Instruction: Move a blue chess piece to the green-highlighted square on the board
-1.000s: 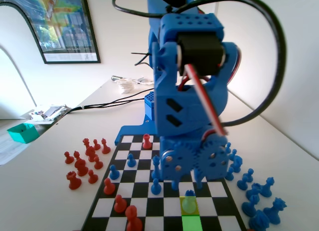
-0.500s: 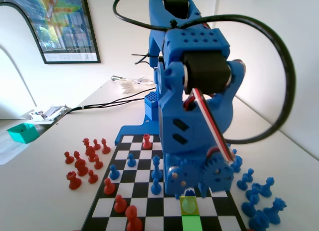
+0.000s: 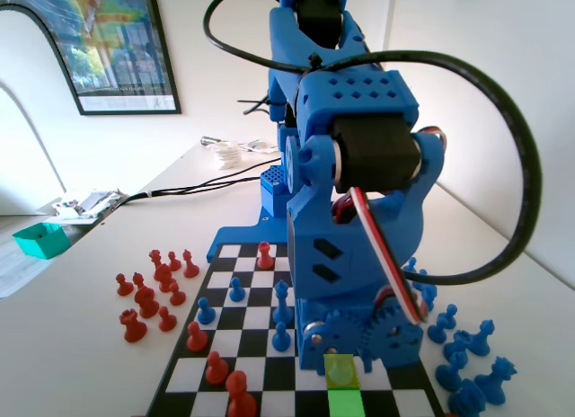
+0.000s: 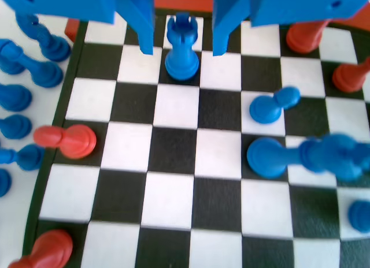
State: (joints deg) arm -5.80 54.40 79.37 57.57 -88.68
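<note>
In the wrist view, a small blue chess piece (image 4: 182,48) with a notched top stands upright on the board (image 4: 173,158). My gripper (image 4: 182,47) is open, with one jaw on each side of the piece and a gap on both sides. The fixed view has my gripper (image 3: 341,361) low over the paler yellow-green square, where the tinted blue piece (image 3: 340,370) shows between the jaws. The bright green-highlighted square (image 3: 343,403) lies directly in front of it, at the near edge of the board (image 3: 269,377).
Other pieces stand on the board: blue ones (image 3: 281,336) and red ones (image 3: 216,368). Spare red pieces (image 3: 148,296) cluster off the board's left and spare blue pieces (image 3: 458,354) off its right. In the wrist view a red pawn (image 4: 66,141) and blue pieces (image 4: 272,106) stand close by.
The arm has lowered and come forward, bringing the gripper down around the piece on the yellow-green square. The pieces have not moved.
</note>
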